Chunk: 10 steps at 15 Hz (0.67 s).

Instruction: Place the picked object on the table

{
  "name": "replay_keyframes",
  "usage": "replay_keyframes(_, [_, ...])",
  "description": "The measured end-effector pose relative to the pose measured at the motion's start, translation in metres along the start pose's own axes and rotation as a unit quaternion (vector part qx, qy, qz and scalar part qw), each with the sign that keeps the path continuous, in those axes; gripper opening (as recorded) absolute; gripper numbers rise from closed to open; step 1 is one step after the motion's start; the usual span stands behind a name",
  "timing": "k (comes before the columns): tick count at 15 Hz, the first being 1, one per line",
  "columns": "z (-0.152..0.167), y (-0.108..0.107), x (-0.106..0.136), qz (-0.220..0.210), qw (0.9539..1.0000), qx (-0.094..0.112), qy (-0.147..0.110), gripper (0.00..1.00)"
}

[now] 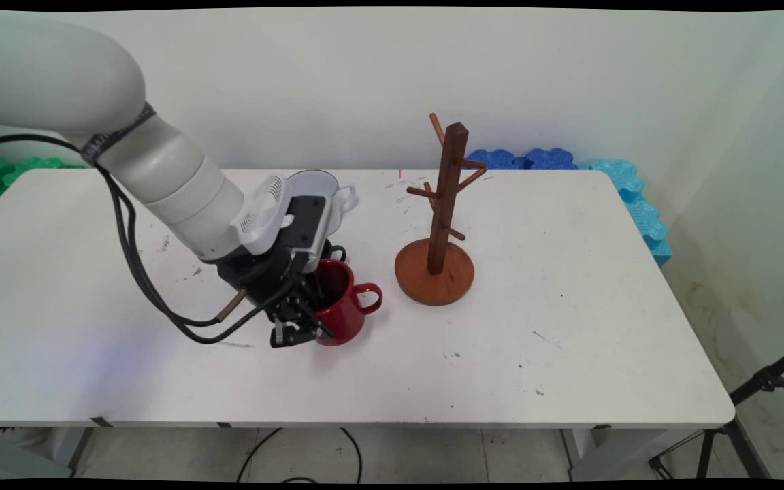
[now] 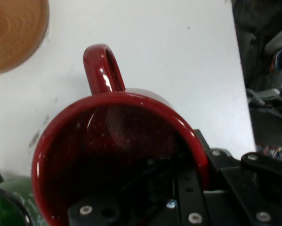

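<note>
No text, label, brand, number or sign can be read in either view.

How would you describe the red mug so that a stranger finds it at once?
Start at the wooden mug stand in the middle of the white table. Look to its left, where the arm's hand reaches down. The red mug stands there with one finger inside it, redder and nearer than the green mug and the white mug behind.
</note>
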Motion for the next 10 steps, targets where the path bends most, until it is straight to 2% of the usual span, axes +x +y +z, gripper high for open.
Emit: replay_keyframes(10, [0.036,-0.015,-0.008,0.009,0.999,0.006,-0.044,0.0])
